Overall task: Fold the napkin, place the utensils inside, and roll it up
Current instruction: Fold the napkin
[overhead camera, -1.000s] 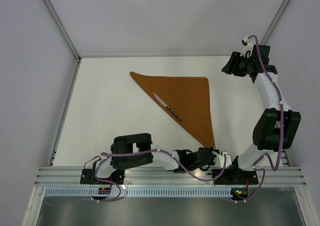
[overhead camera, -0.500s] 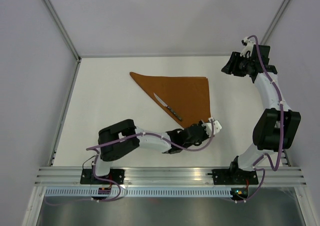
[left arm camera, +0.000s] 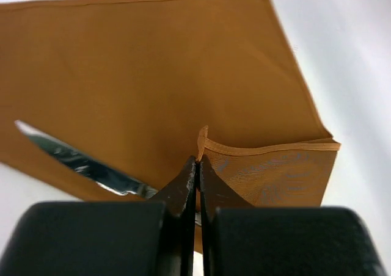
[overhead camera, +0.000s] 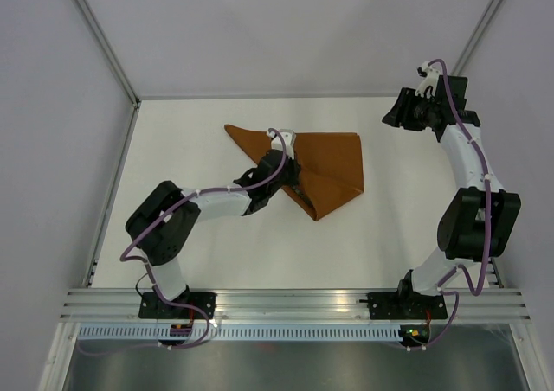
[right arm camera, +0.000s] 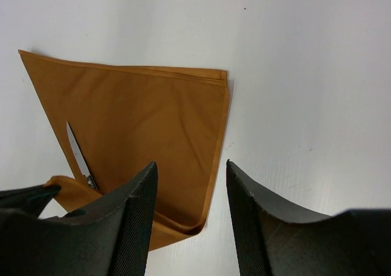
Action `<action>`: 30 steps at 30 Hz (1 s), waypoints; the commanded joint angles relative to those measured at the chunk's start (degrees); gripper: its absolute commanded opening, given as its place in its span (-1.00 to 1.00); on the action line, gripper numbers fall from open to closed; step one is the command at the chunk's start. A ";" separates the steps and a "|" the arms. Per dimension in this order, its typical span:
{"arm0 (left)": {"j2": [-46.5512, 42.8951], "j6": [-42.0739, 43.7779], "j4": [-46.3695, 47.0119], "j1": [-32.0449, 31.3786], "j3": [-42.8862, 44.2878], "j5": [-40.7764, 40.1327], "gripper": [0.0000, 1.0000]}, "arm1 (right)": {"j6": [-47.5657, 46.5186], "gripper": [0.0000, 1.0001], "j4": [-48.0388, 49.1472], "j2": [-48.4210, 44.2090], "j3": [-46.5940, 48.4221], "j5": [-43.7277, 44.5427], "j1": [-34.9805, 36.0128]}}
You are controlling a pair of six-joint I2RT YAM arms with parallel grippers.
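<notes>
Your napkin (overhead camera: 325, 162) lies folded in a triangle on the table (overhead camera: 190, 235), with the knife (left arm camera: 79, 160) on it. Your left gripper (left arm camera: 198, 166) pinches a corner, folded up beside the knife. Your right gripper (right arm camera: 189, 166) hangs off to the side, fingers apart. The rolling looks barely begun.

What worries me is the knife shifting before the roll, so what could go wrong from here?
1. The left gripper is shut on only a corner hem of the napkin; it could slip out and the flap would drop back.
2. The lifted flap comes up beside the handle of the table knife; pulling it across may nudge the knife askew.
3. The right gripper hangs open away from the napkin, so nothing pins it against sliding.
</notes>
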 commanded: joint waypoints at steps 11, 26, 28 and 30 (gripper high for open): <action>-0.24 -9.88 -4.76 10.86 0.68 5.56 -0.95 | -1.14 0.09 -1.48 1.46 4.00 0.62 3.24; 2.57 -11.99 -5.47 15.52 1.48 7.93 -0.95 | -2.63 0.09 -1.92 2.61 3.65 1.94 6.05; 2.83 -12.08 -5.81 16.40 2.00 8.55 -0.95 | -2.63 0.09 -1.92 2.78 3.65 1.94 6.23; 3.45 -12.43 -6.08 17.27 2.53 8.90 -0.95 | -2.81 0.09 -1.92 2.87 3.56 1.94 6.40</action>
